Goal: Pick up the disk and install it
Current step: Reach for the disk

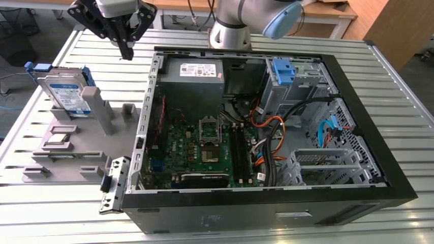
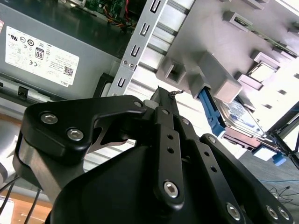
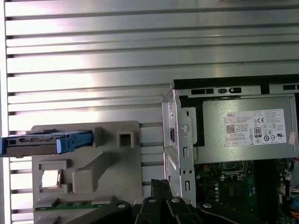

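one disk (image 1: 68,94) upright in its holder (image 1: 101,112) — hand (image 1: 127,52) well apart

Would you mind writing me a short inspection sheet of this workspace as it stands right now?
Surface: slatted metal table, carrying an open computer case and a grey holder.
Job's things: disk stands on edge in the grey holder, not yet picked up.
Clutter: small square chip lies in the holder.
Grippers: gripper shut, empty, hovering between holder and case.
Cables: orange and black cables inside the case.
Surroundings: wooden panel beyond the table.
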